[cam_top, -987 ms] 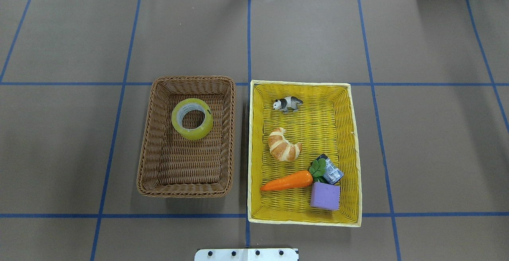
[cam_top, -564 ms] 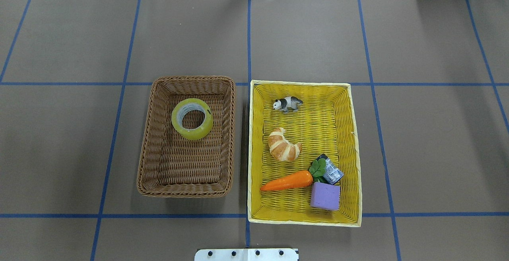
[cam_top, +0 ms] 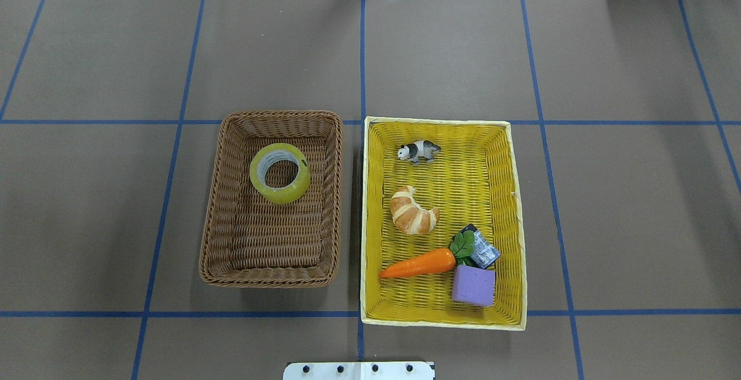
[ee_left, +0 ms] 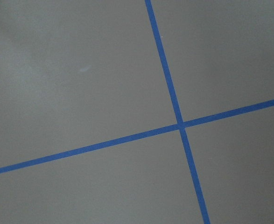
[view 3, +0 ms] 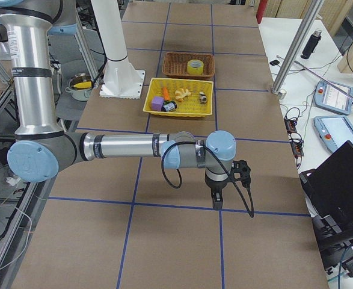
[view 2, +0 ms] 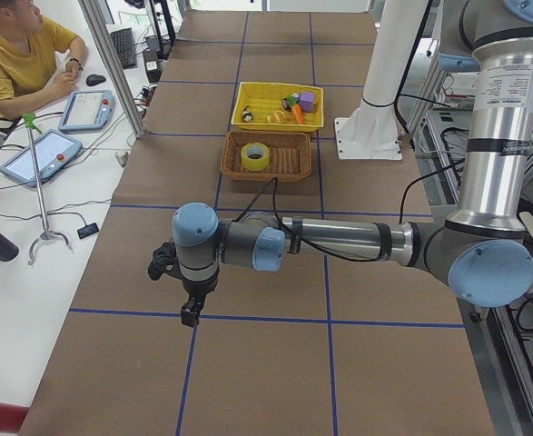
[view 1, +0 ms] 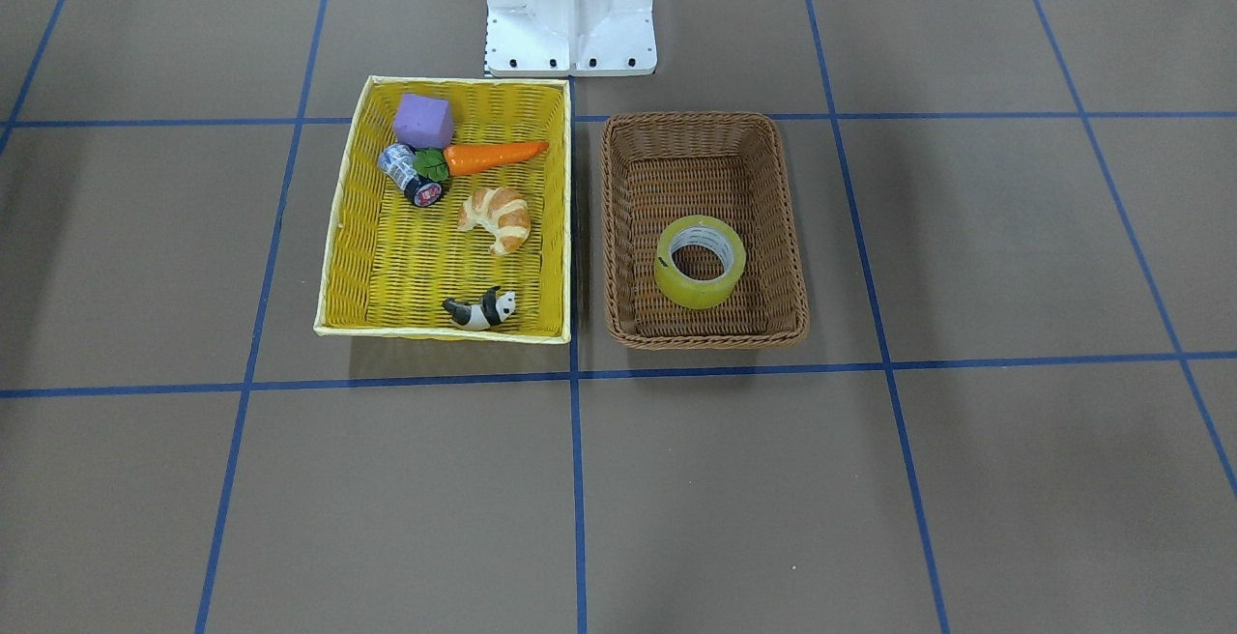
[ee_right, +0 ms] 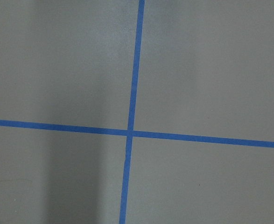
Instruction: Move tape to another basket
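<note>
Bench (cam_top: 87,223): brown cover, blue grid.
Tape (cam_top: 279,172): flat inside brown basket (cam_top: 281,115).
Left claw (view 2: 190,312), right claw (view 3: 216,202): well apart from the baskets, likely idle; grip state cannot be told.

We see a bright yellow woven basket (cam_top: 371,223) on a brown table (cam_top: 637,223) gridded with blue lines, holding a toy panda (cam_top: 418,151), a croissant (cam_top: 412,212), an orange carrot (cam_top: 419,263), a purple block (cam_top: 473,285) and a small cylinder (cam_top: 483,251).
</note>
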`<action>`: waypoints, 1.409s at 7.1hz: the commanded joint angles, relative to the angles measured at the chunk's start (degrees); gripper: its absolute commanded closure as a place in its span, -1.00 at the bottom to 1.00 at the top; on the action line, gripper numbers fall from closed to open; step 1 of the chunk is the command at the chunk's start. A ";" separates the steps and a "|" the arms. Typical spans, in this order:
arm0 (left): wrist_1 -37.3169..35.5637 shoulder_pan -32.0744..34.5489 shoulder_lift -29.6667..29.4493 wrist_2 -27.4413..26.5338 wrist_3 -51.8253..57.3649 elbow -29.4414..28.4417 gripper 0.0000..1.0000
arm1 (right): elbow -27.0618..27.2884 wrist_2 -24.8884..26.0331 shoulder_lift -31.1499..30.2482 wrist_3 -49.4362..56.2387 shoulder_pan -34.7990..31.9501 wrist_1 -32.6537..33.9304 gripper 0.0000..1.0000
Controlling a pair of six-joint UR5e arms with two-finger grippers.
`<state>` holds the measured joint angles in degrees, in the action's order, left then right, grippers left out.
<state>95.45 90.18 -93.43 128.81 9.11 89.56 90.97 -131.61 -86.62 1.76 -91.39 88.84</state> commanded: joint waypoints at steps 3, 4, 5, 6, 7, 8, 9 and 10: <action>0.00 0.00 0.00 0.12 0.03 0.00 -0.99 | 0.00 -0.05 -0.12 0.00 0.07 -0.07 -1.00; -0.09 0.00 0.00 0.04 0.03 0.00 -0.99 | 0.00 -0.05 -0.04 0.00 0.16 -0.07 -1.00; -0.09 0.00 0.00 0.12 0.03 0.00 -0.99 | 0.00 -0.05 -0.04 0.00 0.16 -0.07 -1.00; -0.09 0.00 0.00 0.04 0.03 0.00 -0.99 | 0.00 -0.05 -0.04 0.00 0.16 -0.07 -1.00; -0.09 0.00 0.26 0.12 0.03 0.00 -0.99 | 0.00 -0.05 -0.04 0.00 0.16 -0.07 -1.00; -0.09 0.00 0.53 0.12 0.03 0.09 -0.99 | 0.00 0.03 -0.04 0.00 0.16 -0.07 -1.00; -0.09 0.00 0.53 0.12 0.03 0.09 -0.99 | 0.09 0.03 -0.04 0.00 0.16 -0.07 -1.00; 0.00 0.00 0.79 0.12 0.03 0.09 -0.99 | 0.09 0.03 -0.04 0.00 0.16 -0.07 -1.00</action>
<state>95.38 90.18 -92.88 128.93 9.14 89.64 91.02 -131.58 -86.66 1.76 -91.23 88.77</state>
